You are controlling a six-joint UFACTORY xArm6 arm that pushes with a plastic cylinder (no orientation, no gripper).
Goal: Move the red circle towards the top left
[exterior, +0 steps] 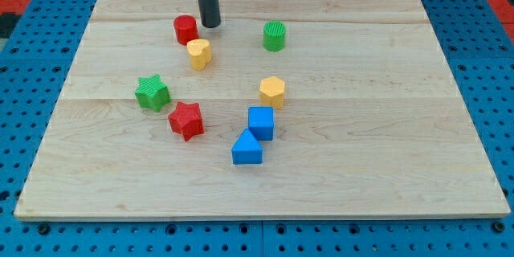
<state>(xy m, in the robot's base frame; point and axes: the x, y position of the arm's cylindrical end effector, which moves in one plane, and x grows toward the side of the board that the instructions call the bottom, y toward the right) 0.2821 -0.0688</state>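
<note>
A pale wooden bench (337, 40) of joined planks lies on a blue perforated base (24, 233), with a strip of red visible at the view's top corners. Positions below are given relative to the red circle (185, 30), the short red cylinder standing in the upper left part of the bench.

The arm ends in a straight dark rod entering from the view's top edge; it carries no end effector with jaws, so no open or closed state applies. The rod's lower end — the tip (210, 26) — rests just to the right of the red circle, very close to it; whether the two touch cannot be told.

Just below and slightly right of the red circle stands a yellow block (199, 53) of rounded, irregular outline, close to it but apparently apart. Well to the right, at about the same height, is the green cylinder (275, 36). Below and to the left sits the green star (152, 92); farther below, almost directly under the red circle, the red star (186, 120). Down and to the right is the yellow hexagon (272, 91), and beyond it the blue cube (260, 122) — touching, at its lower left, a blue block with a peaked top (246, 148).
</note>
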